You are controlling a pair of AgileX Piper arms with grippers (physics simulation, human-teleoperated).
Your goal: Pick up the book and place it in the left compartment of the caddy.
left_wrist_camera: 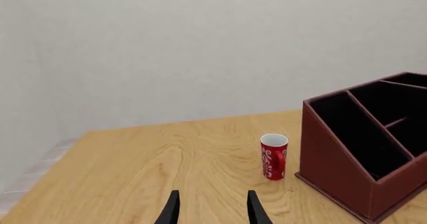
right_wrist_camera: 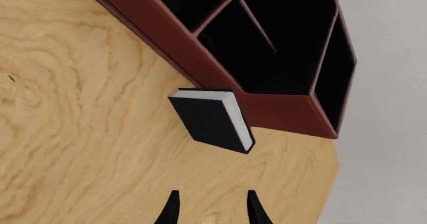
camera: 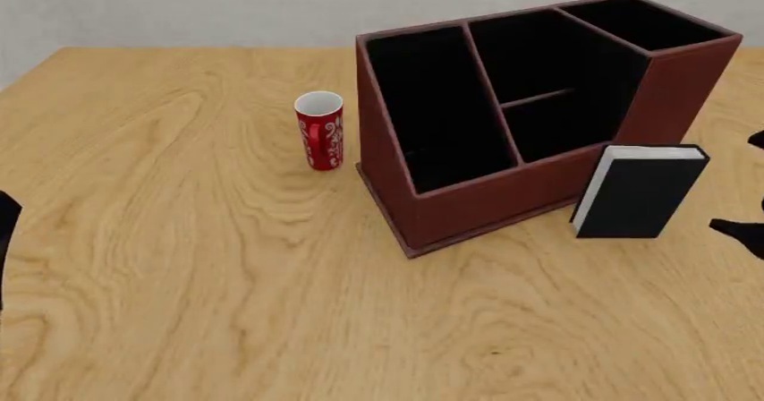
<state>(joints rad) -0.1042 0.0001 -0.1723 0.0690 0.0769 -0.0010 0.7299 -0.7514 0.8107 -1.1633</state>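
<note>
The book (camera: pixel 639 192) is black with white page edges and stands upright on the table, against the low front wall of the dark red caddy (camera: pixel 478 206) near its right end. It also shows in the right wrist view (right_wrist_camera: pixel 208 118). The left compartment (camera: pixel 432 106) is the long black slot at the caddy's left end wall and holds nothing. My right gripper (right_wrist_camera: pixel 212 211) is open and empty, a short way right of the book; its fingers (camera: pixel 742 229) show at the front view's right edge. My left gripper (left_wrist_camera: pixel 213 211) is open and empty, far left of the caddy (left_wrist_camera: pixel 333 159).
A red cup (camera: pixel 320 131) with a white rim stands just left of the caddy; it also shows in the left wrist view (left_wrist_camera: pixel 274 156). The wooden table (camera: pixel 215 285) ends at a pale wall behind the caddy.
</note>
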